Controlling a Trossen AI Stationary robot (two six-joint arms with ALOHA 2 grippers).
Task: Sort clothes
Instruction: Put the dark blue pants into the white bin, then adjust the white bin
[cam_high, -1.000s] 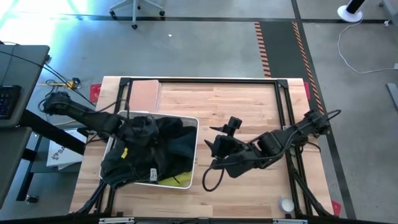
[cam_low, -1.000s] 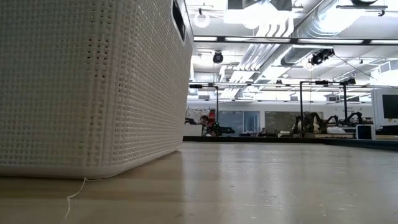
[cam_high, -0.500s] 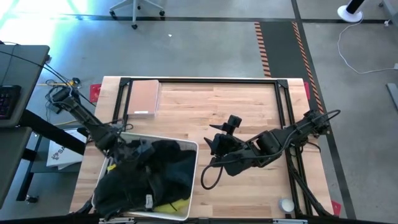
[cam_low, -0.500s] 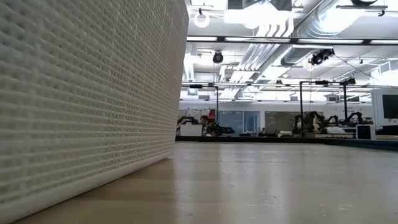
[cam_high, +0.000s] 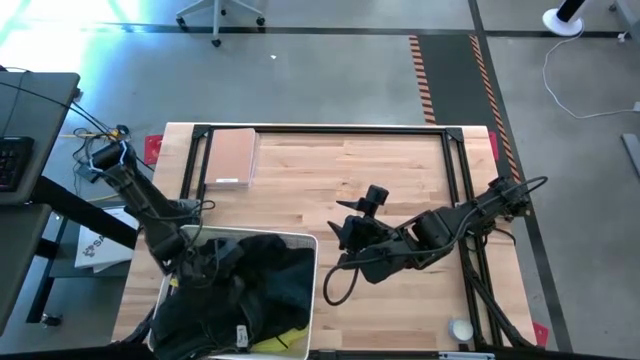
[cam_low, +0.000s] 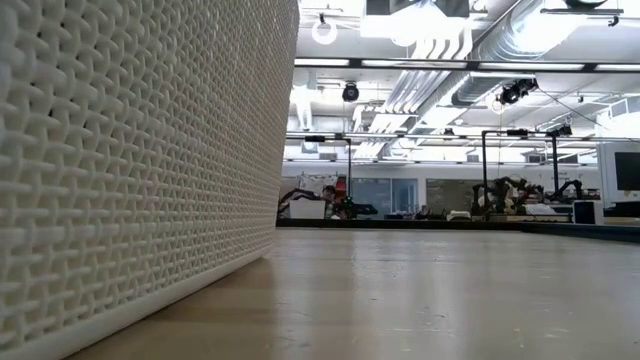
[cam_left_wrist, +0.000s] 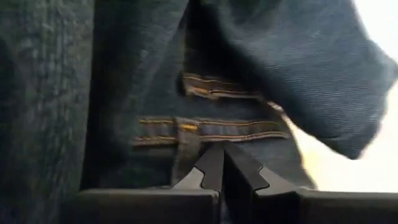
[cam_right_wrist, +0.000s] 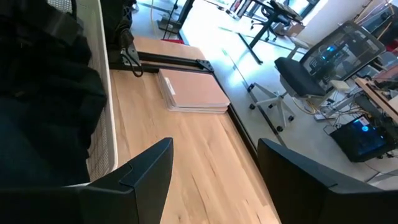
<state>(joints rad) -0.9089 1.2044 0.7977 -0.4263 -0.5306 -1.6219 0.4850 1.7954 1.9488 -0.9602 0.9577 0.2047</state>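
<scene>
left end effector (cam_left_wrist: 221, 163) pressed together, seemingly pinching jeans (cam_left_wrist: 249, 74) | right end effector (cam_right_wrist: 214, 165) spread, mid-table

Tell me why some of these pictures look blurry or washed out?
Left wrist view: the denim jeans sit so near the lens they blur, and one corner blows out white. Low view: the white basket wall looms soft and close. High view: glare on the floor at the top-left corner.

Wooden table (cam_high: 390, 160) bears white basket (cam_high: 305, 300), tan board (cam_high: 232, 157)
</scene>
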